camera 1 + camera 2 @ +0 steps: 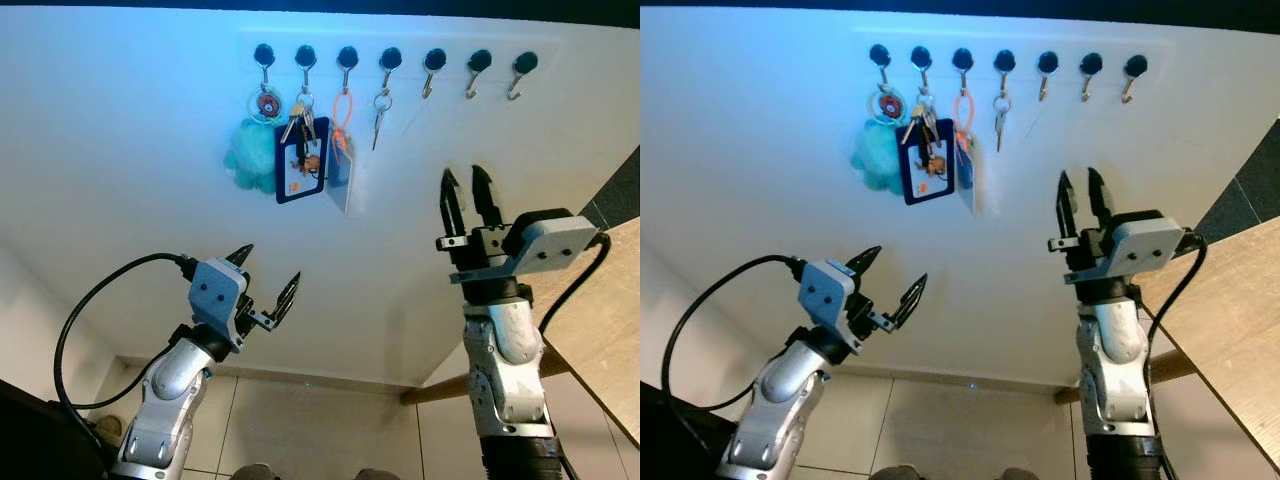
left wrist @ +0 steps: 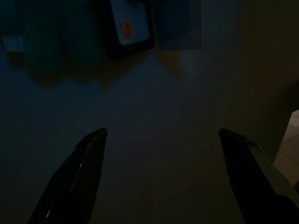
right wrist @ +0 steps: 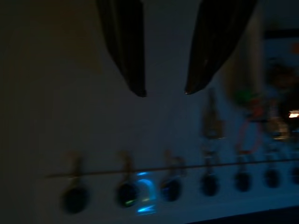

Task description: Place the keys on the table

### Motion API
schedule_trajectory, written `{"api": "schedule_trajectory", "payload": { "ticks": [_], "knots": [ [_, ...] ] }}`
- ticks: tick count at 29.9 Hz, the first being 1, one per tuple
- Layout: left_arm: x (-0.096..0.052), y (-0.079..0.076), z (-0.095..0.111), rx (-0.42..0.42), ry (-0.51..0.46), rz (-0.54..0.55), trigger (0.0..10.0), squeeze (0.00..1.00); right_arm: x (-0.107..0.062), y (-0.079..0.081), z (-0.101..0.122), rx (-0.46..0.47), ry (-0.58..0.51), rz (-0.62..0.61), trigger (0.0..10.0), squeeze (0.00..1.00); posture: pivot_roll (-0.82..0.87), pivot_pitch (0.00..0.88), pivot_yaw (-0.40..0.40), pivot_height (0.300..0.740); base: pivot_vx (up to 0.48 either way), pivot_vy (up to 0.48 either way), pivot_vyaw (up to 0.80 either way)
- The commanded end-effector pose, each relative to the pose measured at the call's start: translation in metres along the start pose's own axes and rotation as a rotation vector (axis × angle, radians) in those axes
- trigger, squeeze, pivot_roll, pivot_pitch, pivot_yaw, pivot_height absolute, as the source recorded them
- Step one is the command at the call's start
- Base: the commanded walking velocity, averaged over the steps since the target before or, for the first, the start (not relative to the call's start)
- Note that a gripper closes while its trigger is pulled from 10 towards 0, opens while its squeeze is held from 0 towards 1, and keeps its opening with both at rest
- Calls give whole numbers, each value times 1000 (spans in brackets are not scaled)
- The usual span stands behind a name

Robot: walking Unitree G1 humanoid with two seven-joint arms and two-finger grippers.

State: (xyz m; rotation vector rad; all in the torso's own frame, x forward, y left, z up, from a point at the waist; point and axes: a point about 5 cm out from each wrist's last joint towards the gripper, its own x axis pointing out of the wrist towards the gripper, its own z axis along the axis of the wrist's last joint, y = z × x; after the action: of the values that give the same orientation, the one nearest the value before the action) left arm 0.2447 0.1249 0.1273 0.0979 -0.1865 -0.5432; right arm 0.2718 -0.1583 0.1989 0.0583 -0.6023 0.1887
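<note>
Left eye view: we see a row of seven black hooks [image 1: 391, 58] along the top of a white wall [image 1: 120, 150]. The keys [image 1: 381, 112] hang from the fourth hook counted from the left, a small silver set on a ring, well apart from both grippers. To the left of them hang an orange loop with a card [image 1: 341, 150], a dark blue badge holder [image 1: 301, 160] with a bunch of keys, and a teal fluffy pompom [image 1: 252, 153] on a ring.

We hold the right gripper [image 1: 467, 190] raised at the 3 o'clock side of the frame, forearm near vertical, wrist housing level, both fingers [image 1: 448, 202] pointing straight up at the wall. The fingers stand slightly apart with a narrow gap and grip nothing. The keys lie toward 11 o'clock from the fingertips. In the right wrist view, dark and blurred, the two fingertips are parted with bare wall between them.

We hold the left gripper [image 1: 268, 276] lower, toward 7 o'clock, elbow bent and forearm angled up toward 1 o'clock. Its fingers are spread wide and empty; the left wrist view shows them far apart, aimed below the badge holder.

A wooden bench [image 1: 610, 330] runs along the right edge at 4 o'clock, behind the right arm.
</note>
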Motion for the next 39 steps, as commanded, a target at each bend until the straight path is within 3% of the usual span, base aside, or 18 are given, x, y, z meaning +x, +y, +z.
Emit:
{"api": "schedule_trajectory", "payload": {
  "ticks": [1,2,4,5,6,8,16,22,31,39],
  "knots": [
    [0,-3,2,-13,-1,-2,10000,0,3,1,3,22,-4,20,10000,792,24,85,-3,740,0,0,0],
    [1,-3,3,-13,-5,-3,10000,0,4,1,3,27,1,26,10000,1000,24,85,-3,740,0,0,0],
    [3,-4,6,-9,-15,-7,10000,0,8,-1,2,32,13,26,10000,980,24,85,-3,740,0,0,0],
    [4,-4,8,-9,-20,-8,10000,0,10,-2,2,40,18,19,10000,682,25,86,-6,740,0,0,0],
    [5,-4,9,-9,-24,-7,10000,0,11,-3,2,46,21,13,10000,682,25,86,-6,740,0,0,0],
    [6,-4,11,-9,-32,-4,10000,0,17,-5,2,56,23,6,10000,0,23,86,-7,740,0,0,0],
    [13,-6,18,-10,-60,1,10000,0,39,-6,5,50,13,31,10000,0,20,85,-6,740,0,0,0],
    [19,-5,22,-3,-81,10,10000,0,55,9,0,16,41,133,10000,0,23,84,-11,740,0,0,0],
    [20,-3,23,0,-86,13,10000,0,64,24,-1,-57,30,196,10000,0,22,86,-8,740,0,0,0],
    [21,-6,24,-5,-90,8,10000,0,73,30,5,-305,-46,153,10000,0,18,92,-10,740,0,0,0]
  ]
}}
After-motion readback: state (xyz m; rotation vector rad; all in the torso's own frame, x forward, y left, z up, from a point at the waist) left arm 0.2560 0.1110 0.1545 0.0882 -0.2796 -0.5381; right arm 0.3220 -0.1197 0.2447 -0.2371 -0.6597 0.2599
